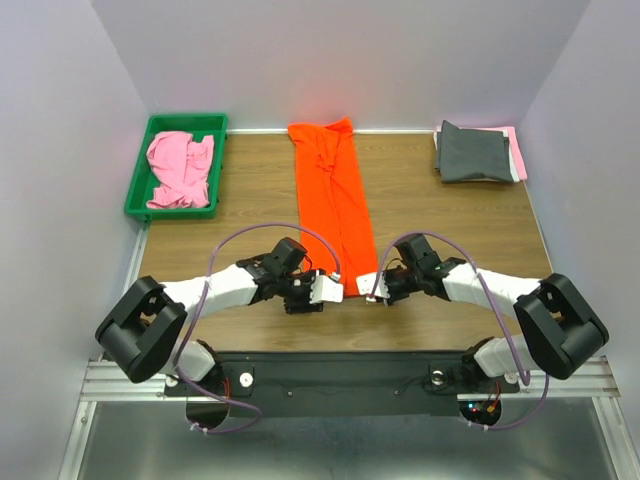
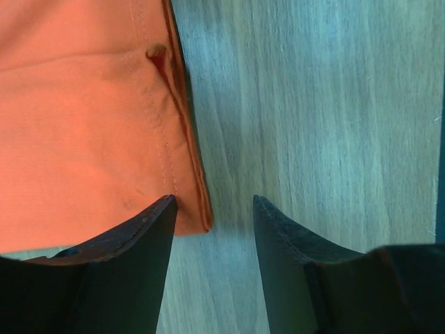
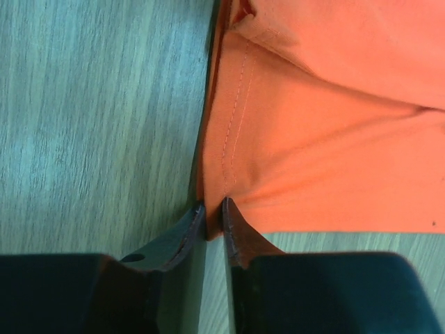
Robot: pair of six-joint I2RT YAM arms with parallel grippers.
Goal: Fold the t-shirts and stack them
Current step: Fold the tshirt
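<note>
The bright orange t-shirt [image 1: 335,200] lies as a long narrow strip down the middle of the table, from the back edge toward me. At its near end both grippers meet it. My left gripper [image 1: 335,291] is open; in the left wrist view [image 2: 213,202] the shirt's near corner [image 2: 198,216] lies between the jaws, beside the left finger [image 2: 149,236]. My right gripper [image 1: 370,288] is shut on the other near corner, and the right wrist view [image 3: 213,205] shows the orange hem [image 3: 229,139] pinched between the fingertips. A light pink t-shirt [image 1: 180,168] lies crumpled in the tray.
A green plastic tray [image 1: 170,213] sits at the back left. At the back right a folded dark grey shirt [image 1: 472,152] lies on a pink one [image 1: 517,150]. Bare wooden table [image 1: 250,190] lies on both sides of the orange strip.
</note>
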